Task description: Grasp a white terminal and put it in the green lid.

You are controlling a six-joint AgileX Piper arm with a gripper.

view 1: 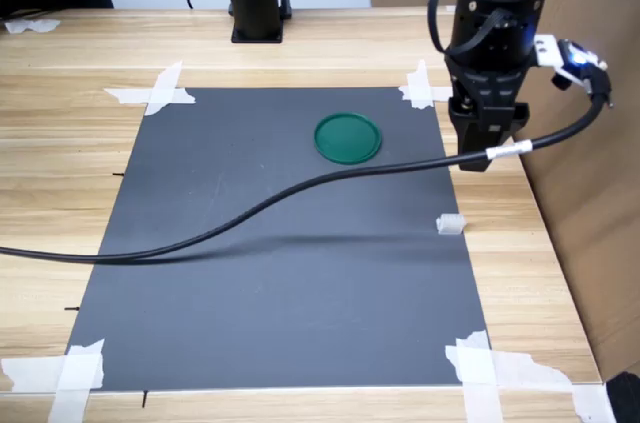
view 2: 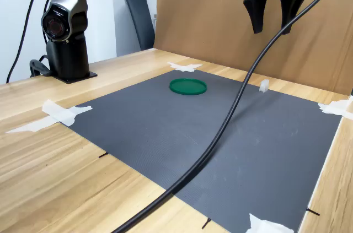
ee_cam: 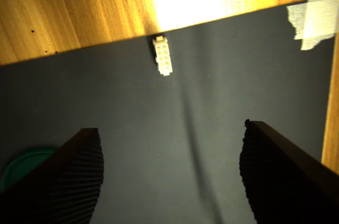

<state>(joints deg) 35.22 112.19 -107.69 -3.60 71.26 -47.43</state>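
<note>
- Landmark: black mat point(view 1: 270, 273), taped to the wooden table point(view 1: 60, 93) at its corners; places are given against it.
- Green lid point(view 1: 348, 137) lies flat on the mat's far half, toward the first exterior view's right, with clear mat all round it.
- White terminal point(view 1: 451, 225) sits at the mat's right edge in the first exterior view, right where mat meets wood, well apart from the lid; in the wrist view point(ee_cam: 162, 55) its long side runs away from the edge onto the mat.
- Gripper point(view 2: 273, 10) is held high above the mat, not touching anything; fingers point(view 2: 256, 15) are spread apart, nothing between them.
- Handling, judged: terminal is expected to be very light, rigid and smooth, so it may skid or flip if nudged. It should be pinched across the two long flat sides, centred.
- Black cable point(view 1: 250, 215) hangs in the air above the mat, attached at the gripper's wrist; a snag on the carry is possible.
- Brown cardboard wall point(view 1: 590, 193) stands near the mat's right edge in the first exterior view; little room on that side, open room over the mat.
</note>
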